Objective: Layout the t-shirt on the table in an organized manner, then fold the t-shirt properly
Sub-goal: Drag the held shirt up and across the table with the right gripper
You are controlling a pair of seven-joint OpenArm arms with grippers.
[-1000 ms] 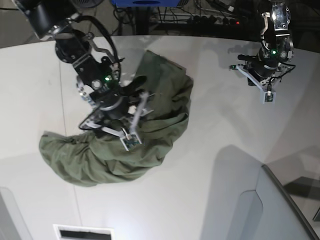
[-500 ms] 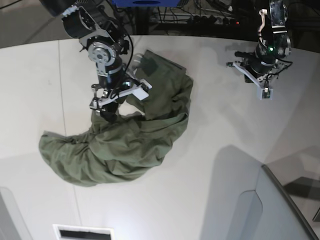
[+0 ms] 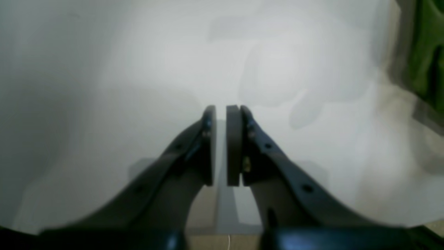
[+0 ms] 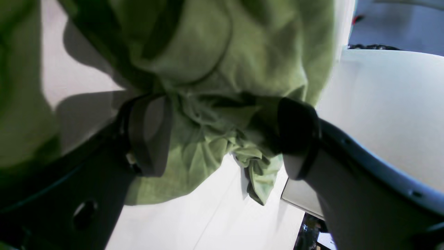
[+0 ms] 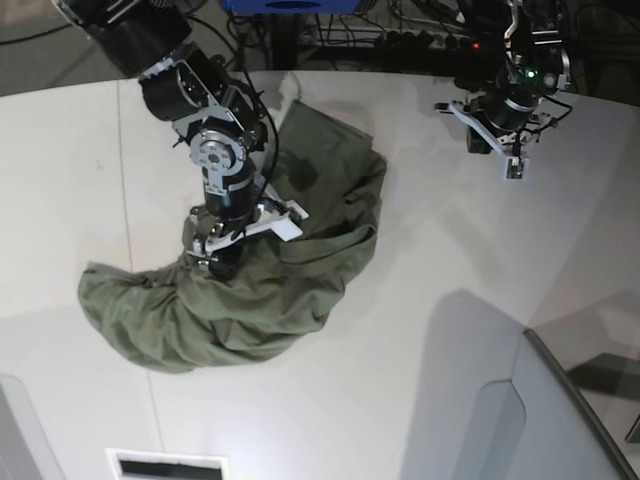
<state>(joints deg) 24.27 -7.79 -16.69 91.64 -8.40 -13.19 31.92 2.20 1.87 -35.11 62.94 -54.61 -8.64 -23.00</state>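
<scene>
Right now your right pincer (image 4: 222, 135) is down in the t-shirt (image 5: 250, 290), its jaws spread wide with bunched olive cloth sitting between them; from its wrist view the fabric fills the gap, touching the far finger, but the pads are not pressed together on it. In the base view you see that arm planted on the crumpled middle of the garment, toward the left half of the surface (image 5: 420, 260).

The t-shirt lies rumpled, not spread: one part runs up toward the back edge of the surface, the rest curves down and to the left in a thick, folded mass. In the right wrist view a small twisted tail of cloth (image 4: 258, 180) hangs below the bunch over the white top.

Your left pincer (image 3: 221, 146) is closed and holds nothing; only a thin slit shows between its pads, with bare white surface under it. It sits well apart from the garment, near the back right of the base view, and a sliver of green shows at the right edge of its wrist view.
</scene>
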